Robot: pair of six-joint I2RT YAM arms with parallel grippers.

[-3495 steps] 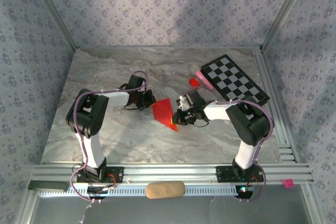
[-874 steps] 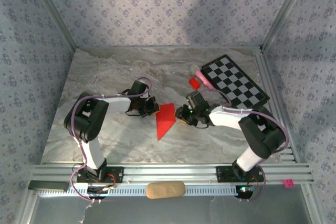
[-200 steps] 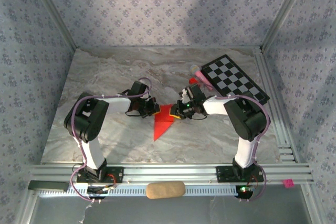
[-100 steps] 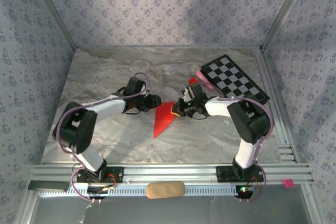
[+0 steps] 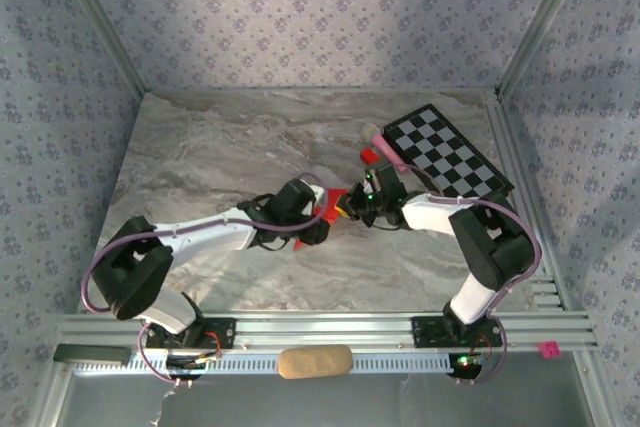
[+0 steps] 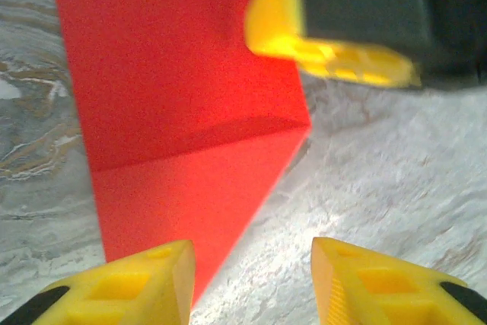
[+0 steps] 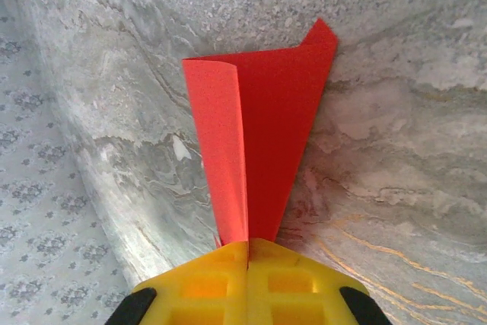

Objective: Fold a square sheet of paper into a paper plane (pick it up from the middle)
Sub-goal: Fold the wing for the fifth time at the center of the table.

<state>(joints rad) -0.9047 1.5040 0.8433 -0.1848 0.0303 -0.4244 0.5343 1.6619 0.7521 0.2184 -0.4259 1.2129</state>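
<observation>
Grey marbled table (image 5: 200, 147), enclosed by patterned walls; thin bright red paper sheet (image 5: 334, 197), folded and creased, lies near the table's middle, slightly toward its right edge; right gripper (image 5: 352, 205) is clamped on one end of the sheet; in the right wrist view its yellow fingers (image 7: 205, 275) are pressed together at the right gripper (image 7: 247, 253), with the sheet (image 7: 262, 127) fanning out from between them, one flap curled up; left gripper (image 5: 318, 227) is over the sheet's near part, its yellow fingers (image 6: 129, 283) apart and holding nothing; in the left wrist view the sheet (image 6: 175, 97) is partly raised off the table with a crease across it, one fingertip of the left gripper (image 6: 251, 279) over its corner; black-and-white checkered board (image 5: 448, 152) lies at the far right corner, small red block (image 5: 370, 156) just beside it.
</observation>
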